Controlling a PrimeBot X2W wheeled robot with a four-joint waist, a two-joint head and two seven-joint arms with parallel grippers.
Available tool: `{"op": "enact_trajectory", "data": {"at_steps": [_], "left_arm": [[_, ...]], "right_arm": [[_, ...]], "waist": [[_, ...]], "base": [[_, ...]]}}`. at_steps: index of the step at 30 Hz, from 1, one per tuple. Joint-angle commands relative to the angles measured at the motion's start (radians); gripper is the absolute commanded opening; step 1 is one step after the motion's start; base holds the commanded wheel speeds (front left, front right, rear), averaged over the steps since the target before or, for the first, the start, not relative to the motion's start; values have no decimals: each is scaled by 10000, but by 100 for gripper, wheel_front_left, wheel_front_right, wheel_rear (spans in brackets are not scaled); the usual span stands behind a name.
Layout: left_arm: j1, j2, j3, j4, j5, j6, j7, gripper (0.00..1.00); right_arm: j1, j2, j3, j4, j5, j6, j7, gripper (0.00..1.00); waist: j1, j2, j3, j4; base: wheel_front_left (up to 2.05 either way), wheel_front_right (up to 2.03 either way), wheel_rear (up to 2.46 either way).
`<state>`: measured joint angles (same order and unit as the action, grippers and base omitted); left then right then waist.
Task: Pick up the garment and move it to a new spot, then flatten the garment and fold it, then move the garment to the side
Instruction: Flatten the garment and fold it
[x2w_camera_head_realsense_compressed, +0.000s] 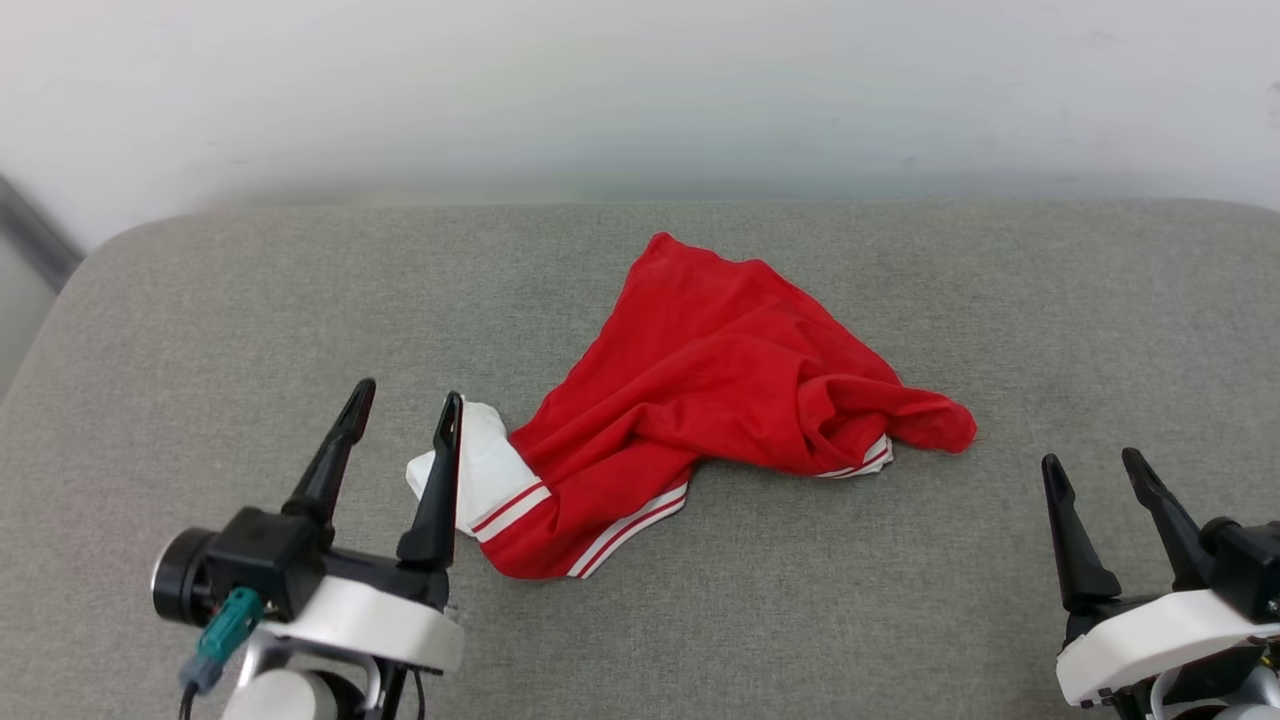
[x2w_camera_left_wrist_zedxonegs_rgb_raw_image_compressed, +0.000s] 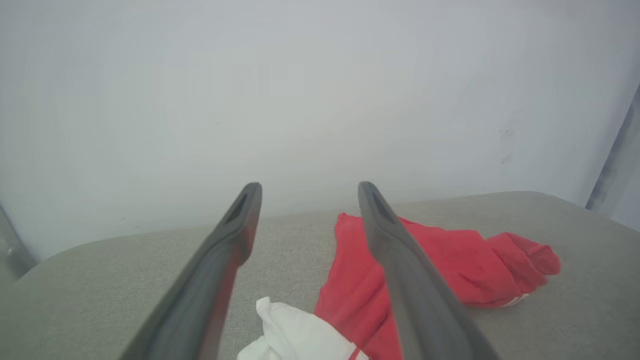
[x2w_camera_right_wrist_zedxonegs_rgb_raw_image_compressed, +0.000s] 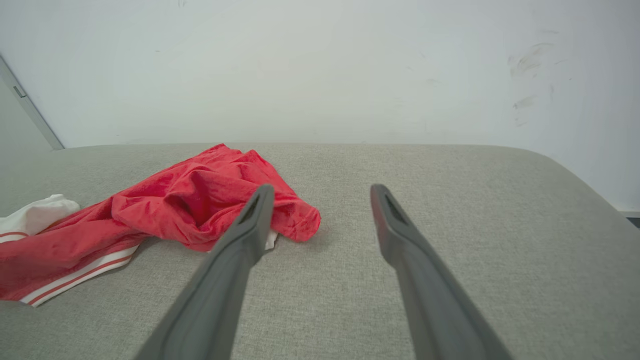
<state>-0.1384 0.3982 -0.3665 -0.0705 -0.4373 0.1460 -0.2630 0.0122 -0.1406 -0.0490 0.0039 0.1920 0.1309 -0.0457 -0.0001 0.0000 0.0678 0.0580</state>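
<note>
Left hand (x2w_camera_head_realsense_compressed: 411, 390) at lower left of the head view, fingers spread wide, nothing clamped between them. Finger nearer the garment (x2w_camera_head_realsense_compressed: 700, 370) crossing in front of the white sleeve (x2w_camera_head_realsense_compressed: 485, 450) — well above it, not touching. From the left wrist: sleeve low between the two fingers, red cloth running behind the finger on that view's right.

Right hand (x2w_camera_head_realsense_compressed: 1089, 456) at lower right, fingers likewise apart and empty, over bare grey fabric. Well apart from the garment's nearest red end.

Crumpled garment near the middle of the grey fabric-covered counter (x2w_camera_head_realsense_compressed: 200, 330), closer to the left hand than to the right one. Red body bunched in loose folds, one corner pointing toward the pale wall (x2w_camera_head_realsense_compressed: 640, 90), a rounded red lump at the end toward the right hand. Red-and-white striped trim (x2w_camera_head_realsense_compressed: 625, 530) along the near edge, a shorter strip of the same trim tucked under the lump. White sleeve sticking out at the end toward the left hand, lying on the counter. Lettering or number not to be made out — hidden in the folds or turned under.
</note>
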Motion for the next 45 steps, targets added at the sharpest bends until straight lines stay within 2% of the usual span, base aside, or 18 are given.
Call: {"op": "enact_trajectory", "data": {"at_steps": [1,5,9,12,14,19,24,27,32,36,37,38,45], "left_arm": [[308,-202,154,-158,130,-99,-23,100],[708,-559,277,-220,530,-571,-23,100],[232,-677,-267,285,710,-1186,217,100],[-412,-798,-777,524,721,-1556,1019,100],[-1095,-798,-1190,707,792,-1951,1711,100],[-2803,-1351,-2238,1359,391,-2521,3833,100],[-4346,-1821,-3160,2339,267,-2679,5497,100],[-5071,-2240,-3420,2997,39,-2710,6061,100],[-6367,-2566,-3355,4601,213,-2555,6339,100],[-6906,-2728,-3419,5616,100,-2603,6475,100],[-7006,-2723,-3487,5806,89,-2635,6458,40],[-7094,-2724,-3535,5927,48,-2670,6325,0],[-6903,-2777,-3725,6178,-53,-2728,4792,0]], "right_arm": [[135,-65,-21,-48,4,-3,23,100],[128,-106,26,-134,25,-3,113,100],[-37,-143,191,-204,16,-3,243,100],[-122,-171,255,-235,-28,-3,291,100],[-222,-193,333,-269,-62,-3,353,100],[-473,-207,537,-313,-98,-3,408,100],[-705,-131,699,-316,-183,-3,423,100],[-801,-63,720,-266,-203,-3,357,100],[-987,76,811,-112,-273,-3,200,100],[-1069,143,881,54,-328,-3,70,100],[-1098,164,902,103,-340,-3,30,100],[-1126,186,908,138,-346,-3,7,100],[-1028,285,812,471,-406,-3,-115,100]], "waist": [[1,0,23,38],[1,0,124,113],[1,0,379,58],[1,0,624,-34],[1,0,836,-111],[1,0,1344,-479],[1,0,1915,-940],[1,0,2215,-1226],[1,0,2689,-1705],[1,0,2817,-1922],[1,0,2832,-1958],[1,0,2839,-1981],[1,0,2465,-1924]], "base": [[0,0,0],[0,0,0],[0,0,0],[0,0,0],[0,0,0],[0,0,0],[0,0,0],[0,0,0],[0,0,0],[0,0,0],[0,0,0],[0,0,0],[0,0,0]]}}
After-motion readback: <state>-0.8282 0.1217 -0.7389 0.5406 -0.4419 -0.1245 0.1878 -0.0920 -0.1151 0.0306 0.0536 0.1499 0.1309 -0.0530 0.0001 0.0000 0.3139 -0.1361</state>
